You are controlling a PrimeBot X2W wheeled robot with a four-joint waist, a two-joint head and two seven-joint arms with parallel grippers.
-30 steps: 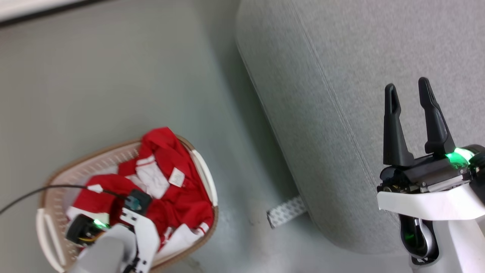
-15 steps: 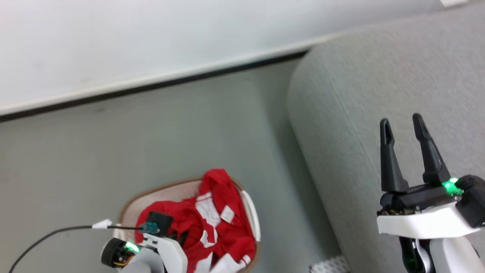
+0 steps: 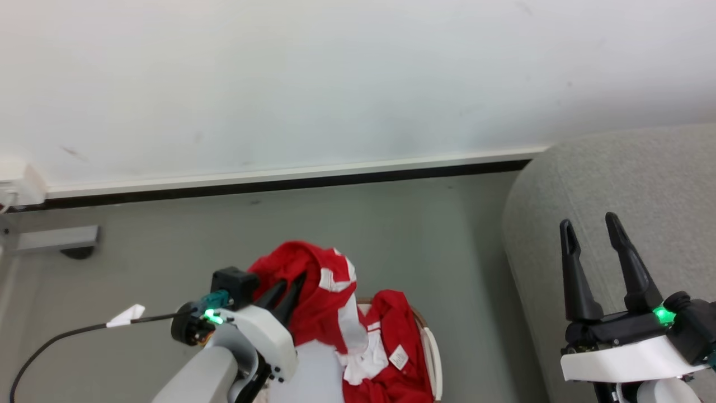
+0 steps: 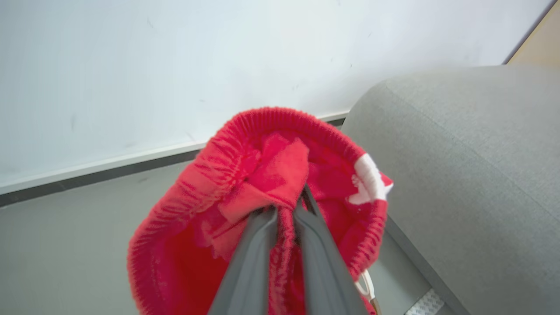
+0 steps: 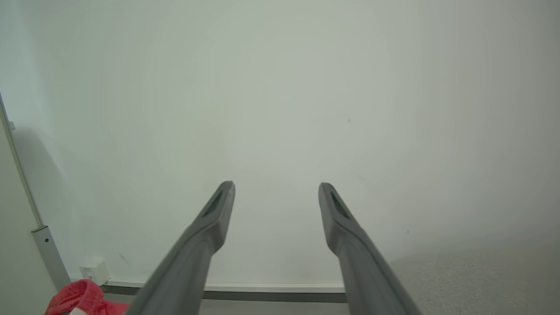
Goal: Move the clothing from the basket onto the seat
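My left gripper (image 3: 292, 282) is shut on a red garment (image 3: 321, 291) with white panels, lifted above the basket (image 3: 432, 358). In the left wrist view the red fabric (image 4: 262, 175) bunches over my fingertips (image 4: 286, 205). More red clothing (image 3: 394, 341) with a small white label lies in the basket, whose white handle and brown rim show at the bottom edge. The grey seat (image 3: 615, 184) rises at the right, also grey in the left wrist view (image 4: 472, 166). My right gripper (image 3: 587, 226) stands open over the seat, fingers (image 5: 218, 205) spread with nothing between them.
A white wall (image 3: 335, 73) with a dark baseboard (image 3: 279, 184) runs behind the grey-green floor (image 3: 168, 252). A grey bracket (image 3: 56, 240) and white outlet box (image 3: 19, 184) sit at the left. A black cable (image 3: 84, 330) trails from my left wrist.
The head camera has tilted up, so the wall now shows. My left gripper rose out of the basket with a red garment in it. The right gripper stayed open.
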